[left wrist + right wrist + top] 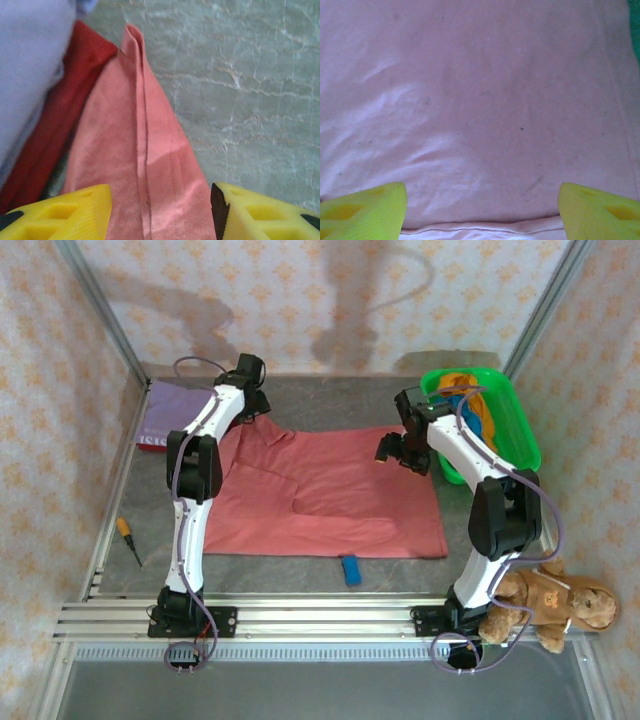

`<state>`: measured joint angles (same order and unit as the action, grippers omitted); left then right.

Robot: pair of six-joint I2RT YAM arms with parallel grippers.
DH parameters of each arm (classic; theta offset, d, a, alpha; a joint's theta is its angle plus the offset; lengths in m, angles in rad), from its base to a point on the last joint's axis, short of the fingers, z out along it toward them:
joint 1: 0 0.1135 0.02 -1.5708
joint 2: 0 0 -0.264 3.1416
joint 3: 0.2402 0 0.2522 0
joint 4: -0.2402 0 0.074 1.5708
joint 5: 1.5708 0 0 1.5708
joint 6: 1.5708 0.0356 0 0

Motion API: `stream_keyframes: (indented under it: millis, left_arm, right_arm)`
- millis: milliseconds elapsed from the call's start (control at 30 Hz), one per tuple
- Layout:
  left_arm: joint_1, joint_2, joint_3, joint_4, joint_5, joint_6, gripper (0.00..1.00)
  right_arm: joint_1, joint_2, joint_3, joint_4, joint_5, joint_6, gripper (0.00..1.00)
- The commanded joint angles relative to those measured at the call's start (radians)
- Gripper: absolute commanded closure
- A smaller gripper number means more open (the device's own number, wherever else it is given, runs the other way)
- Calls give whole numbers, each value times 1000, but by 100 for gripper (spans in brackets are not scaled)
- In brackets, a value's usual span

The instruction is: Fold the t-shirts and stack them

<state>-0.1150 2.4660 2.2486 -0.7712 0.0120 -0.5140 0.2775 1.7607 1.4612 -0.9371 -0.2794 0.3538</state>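
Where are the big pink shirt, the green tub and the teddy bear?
Pink shirt (pixel 330 490): overhead view, middle of its spread cloth.
Green tub (pixel 524 425): overhead view, its right rim.
Teddy bear (pixel 538 592): overhead view, its body.

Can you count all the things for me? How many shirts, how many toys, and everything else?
Shirts: 5 (pink, lilac, dark red, orange, blue)
Teddy: 1
Block: 1
Screwdriver: 1
Bin: 1
Total: 9
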Motion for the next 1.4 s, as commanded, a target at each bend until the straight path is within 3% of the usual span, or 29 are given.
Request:
stream_keyframes:
  millis: [0, 300, 567, 900, 1100, 1367]
  left_arm:
    - [14, 33, 97, 2, -88, 6, 45]
    - [45, 119, 167, -25, -29, -9, 48]
    - [67, 158, 165, 35, 46, -70, 57]
    - [67, 163, 169, 66, 52, -74, 59]
    - [46, 104, 120, 109, -26, -10, 56]
    - [54, 160, 180, 84, 18, -69, 56]
  right_arm:
    - [-16, -15, -10, -37, 28, -25, 21]
    - [-42, -33, -20, -40, 23, -43, 21]
    - [-47, -61, -34, -54, 19, -50, 21]
    - [-47, -120, -136, -45, 28, -42, 21]
    - [-47, -118, -131, -46, 23, -40, 21]
    - [-47, -118, -140, -43, 21, -42, 21]
